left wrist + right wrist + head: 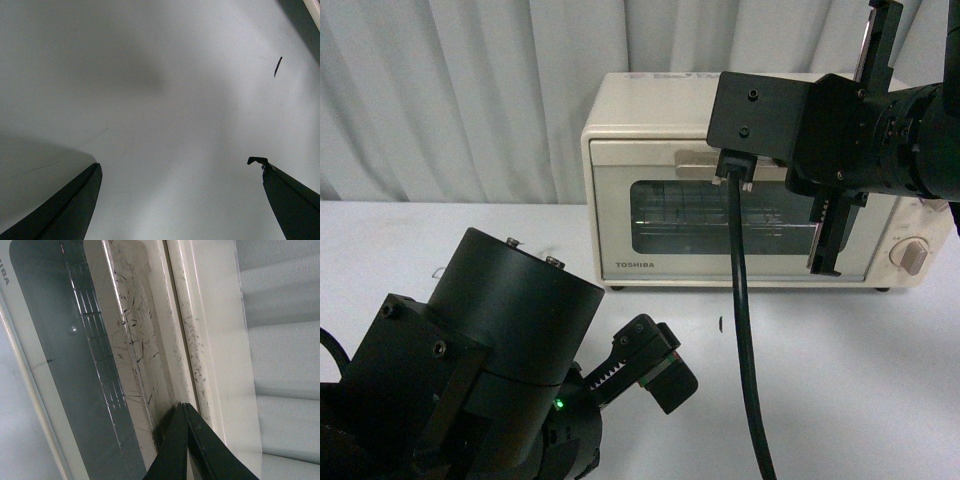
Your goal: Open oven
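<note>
The cream-white oven (650, 115) stands at the back of the table with its glass door shut. My right arm (840, 130) reaches in front of it and hides most of the beige bar handle (692, 160). In the right wrist view my right gripper (183, 406) is shut, and its tips sit in the gap behind the scratched handle (130, 340), against the door's top strip. The glass window (50, 340) shows the wire rack (97, 345). My left gripper (655, 365) is open and empty, low over the table, apart from the oven. Its fingers (65, 210) frame bare table.
A beige knob (912, 256) shows at the oven's right side. A black cable (748, 340) hangs from my right wrist down across the white table (860, 380). A small dark mark (278, 66) lies on the table. A grey curtain (450, 90) hangs behind.
</note>
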